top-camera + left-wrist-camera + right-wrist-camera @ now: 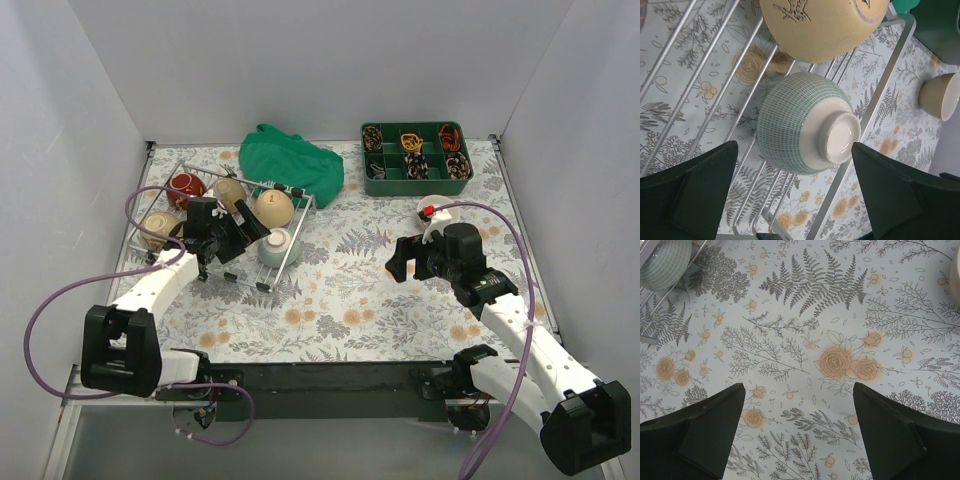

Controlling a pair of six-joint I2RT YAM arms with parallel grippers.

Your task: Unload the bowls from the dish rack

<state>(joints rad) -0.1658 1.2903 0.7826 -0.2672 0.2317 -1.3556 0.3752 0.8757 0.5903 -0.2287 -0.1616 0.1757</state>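
The silver wire dish rack (190,262) lies at the left of the table. In it are a red bowl (185,187), beige bowls (158,228) (230,190) (273,207) and a pale green bowl (278,246). My left gripper (243,240) is open over the rack, just left of the green bowl. In the left wrist view the green bowl (800,125) lies upside down on the rack wires (715,100) beyond my open left gripper (795,195), with a beige bowl (820,25) behind it. My right gripper (402,265) is open and empty above the tablecloth; it also shows in the right wrist view (799,435).
A beige bowl (436,207) stands on the table behind the right wrist; it also shows in the left wrist view (940,95). A green cloth (295,160) lies behind the rack. A green compartment tray (415,180) sits at the back right. White walls enclose the table.
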